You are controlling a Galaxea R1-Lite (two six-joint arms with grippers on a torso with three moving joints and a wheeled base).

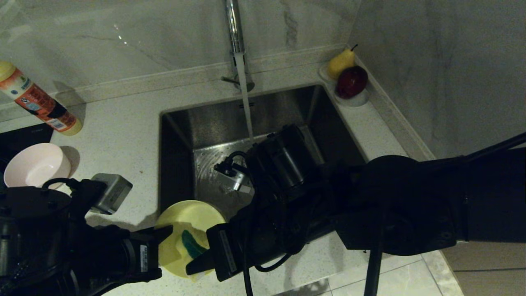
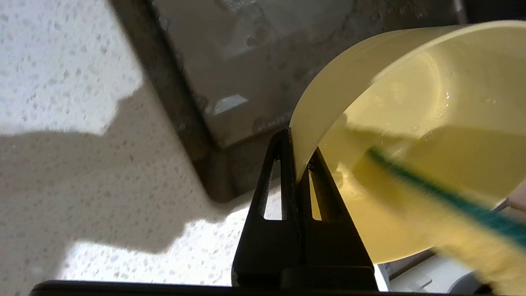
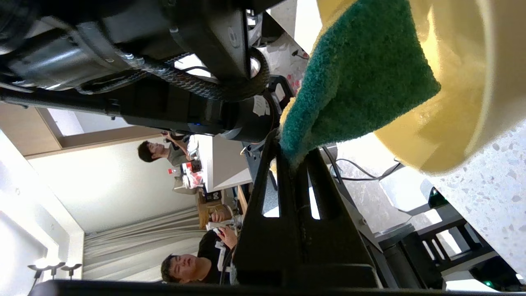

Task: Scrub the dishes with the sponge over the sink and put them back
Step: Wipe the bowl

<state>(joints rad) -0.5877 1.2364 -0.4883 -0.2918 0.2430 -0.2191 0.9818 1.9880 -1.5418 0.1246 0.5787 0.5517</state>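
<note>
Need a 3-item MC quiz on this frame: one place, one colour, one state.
1. Where is the pink bowl?
A. on the counter left of the sink
B. in the sink
C. beside the fruit

2. What colour is the bowl held by the left hand?
A. blue
B. yellow
C. white

3. What is the state of the tap?
A. off
B. dripping
C. running

Answers:
1 A: it sits on the counter, left of the sink.
2 B: the hand pinches the yellow bowl by its rim.
3 C: a water stream falls into the sink.

left jaws pinch yellow bowl (image 2: 411, 94) rim; sponge (image 2: 452, 201) inside.
</note>
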